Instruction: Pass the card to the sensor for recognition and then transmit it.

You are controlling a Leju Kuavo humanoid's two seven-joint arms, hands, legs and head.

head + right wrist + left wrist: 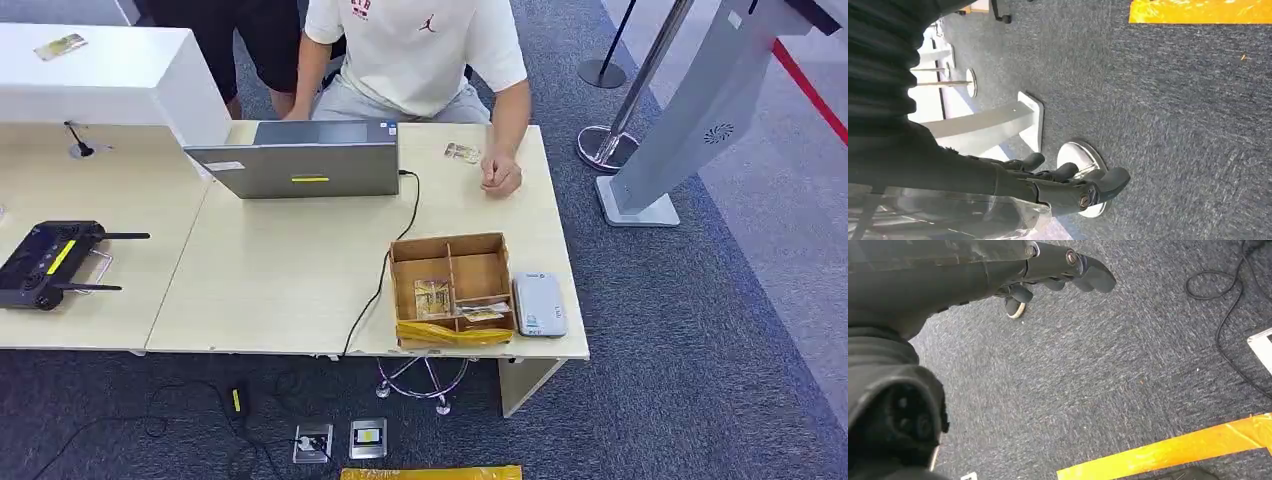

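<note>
A brown divided box [452, 288] stands near the table's front right corner, with cards [432, 297] lying in its compartments. Right beside it on the right lies a white card reader [538, 303]. Another card [461, 152] lies at the far edge next to a person's hand [500, 174]. My left hand [1058, 270] hangs over the carpet with its fingers stretched out and nothing in them. My right hand [1063, 182] also hangs above the floor, its fingers loosely extended and holding nothing.
A grey laptop [300, 160] with a black cable stands at the table's middle back. A black controller [50, 262] lies at the left. A person in a white shirt [415, 50] sits behind. A stanchion base [600, 145] and grey kiosk [690, 110] stand to the right.
</note>
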